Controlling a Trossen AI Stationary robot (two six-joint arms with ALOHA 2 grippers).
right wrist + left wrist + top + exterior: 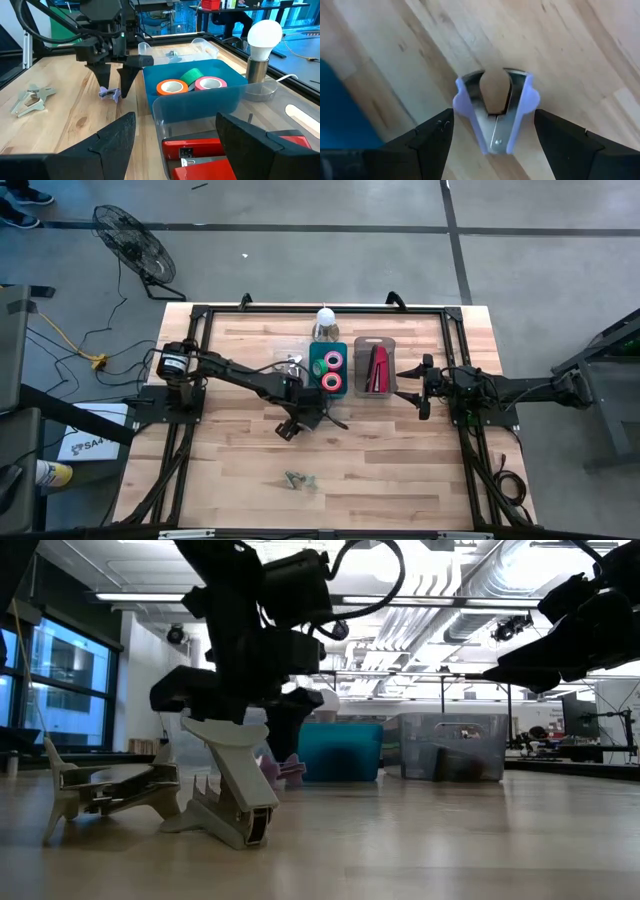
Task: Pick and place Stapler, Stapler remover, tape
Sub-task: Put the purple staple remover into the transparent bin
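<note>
1. Left gripper (312, 412) sits low over the table middle, just near of the teal bin (312, 356); fingers spread wide, holding nothing.
2. In the left wrist view a purple staple remover (495, 117) lies flat on the wood between the left gripper's fingers (432, 140), not touched by either one.
3. Right wrist view shows the same purple staple remover (109, 93) on the table under the left gripper (114, 82), just left of the teal bin (165, 107).
4. Right gripper (418, 387) hovers just right of the clear bin (392, 352), fingers spread wide, empty.
5. Stapler (376, 370), red, lies in the clear bin, far-centre of the table.
6. Tape rolls (332, 370) lie in the teal bin, left of the clear bin; orange, green and pink rolls (192, 82) show in the right wrist view.
7. Two pale staple removers (299, 479) lie together on the near part of the table, well apart from both bins; in the low view they (160, 795) sit close to the camera.
8. A lamp with a white bulb (325, 321) stands just beyond the teal bin.
9. A small clear container (291, 366) sits to the left of the teal bin.
</note>
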